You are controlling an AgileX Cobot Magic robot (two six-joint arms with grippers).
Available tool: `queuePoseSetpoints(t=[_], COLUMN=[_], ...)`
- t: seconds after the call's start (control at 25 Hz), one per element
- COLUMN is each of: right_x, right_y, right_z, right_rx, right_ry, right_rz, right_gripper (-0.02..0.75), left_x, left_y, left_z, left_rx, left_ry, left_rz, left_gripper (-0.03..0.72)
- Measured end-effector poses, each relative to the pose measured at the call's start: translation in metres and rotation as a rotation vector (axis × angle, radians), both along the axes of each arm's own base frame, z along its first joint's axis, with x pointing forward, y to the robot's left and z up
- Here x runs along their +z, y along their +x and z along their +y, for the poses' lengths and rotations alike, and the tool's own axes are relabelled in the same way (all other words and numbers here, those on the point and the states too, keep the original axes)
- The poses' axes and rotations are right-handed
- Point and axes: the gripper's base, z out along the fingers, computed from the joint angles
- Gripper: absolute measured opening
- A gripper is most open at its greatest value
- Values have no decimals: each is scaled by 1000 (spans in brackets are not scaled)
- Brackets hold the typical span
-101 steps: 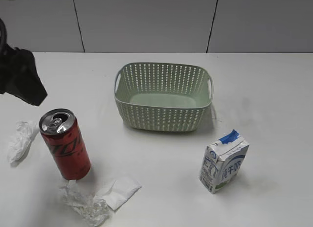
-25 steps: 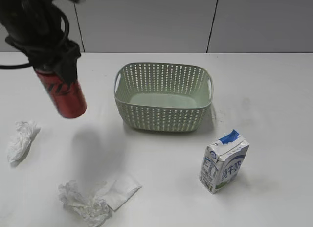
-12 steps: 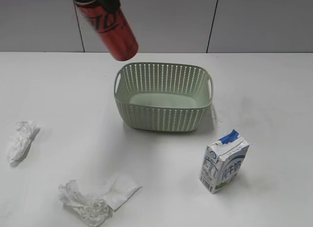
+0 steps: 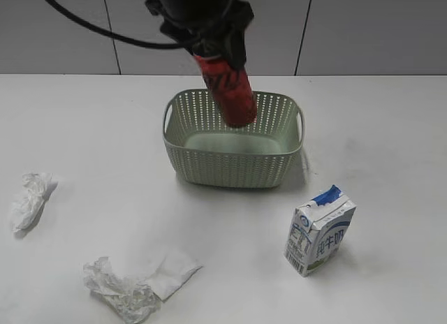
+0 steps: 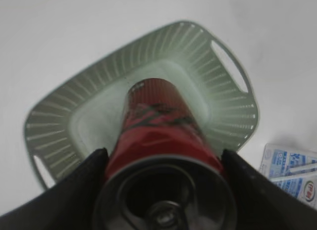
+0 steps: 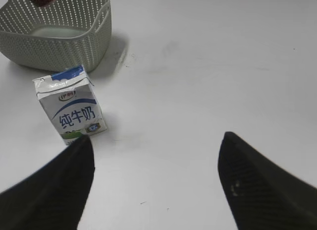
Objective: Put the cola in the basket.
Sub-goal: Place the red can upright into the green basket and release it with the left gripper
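My left gripper (image 4: 213, 55) is shut on the cola (image 4: 230, 93), a slim red can with black lettering. It holds the can tilted, its lower end over the back of the basket (image 4: 230, 172), a pale green slotted plastic basket. In the left wrist view the cola (image 5: 158, 126) hangs between the jaws (image 5: 163, 190), above the basket's floor (image 5: 64, 106). My right gripper (image 6: 156, 180) is open and empty over bare table; the arm does not show in the exterior view. The basket's corner (image 6: 74, 46) shows in the right wrist view.
A white-and-blue milk carton (image 4: 320, 230) stands right of the basket's front; it also shows in the right wrist view (image 6: 69, 106) and the left wrist view (image 5: 292, 173). Crumpled white tissues lie at the left (image 4: 29, 200) and front left (image 4: 136, 282).
The left gripper took the cola from the table's left, lifted it and carried it right. In the last half second it came down over the basket.
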Motion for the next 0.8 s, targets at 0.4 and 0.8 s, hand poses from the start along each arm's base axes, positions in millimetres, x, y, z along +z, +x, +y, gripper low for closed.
queuePoseSetpoints(t=[0.4,0.8], right_x=[0,0], right_y=[0,0], right_z=[0,0], right_rx=[0,0], right_ry=[0,1], right_rz=[0,0], right_gripper=[590,590], left_x=[-73,-69], left_y=[13,11], left_z=[-21,-23], left_rx=[-33,-32], left_ry=[146,109], left_rz=[75,92], left_gripper=[504,622])
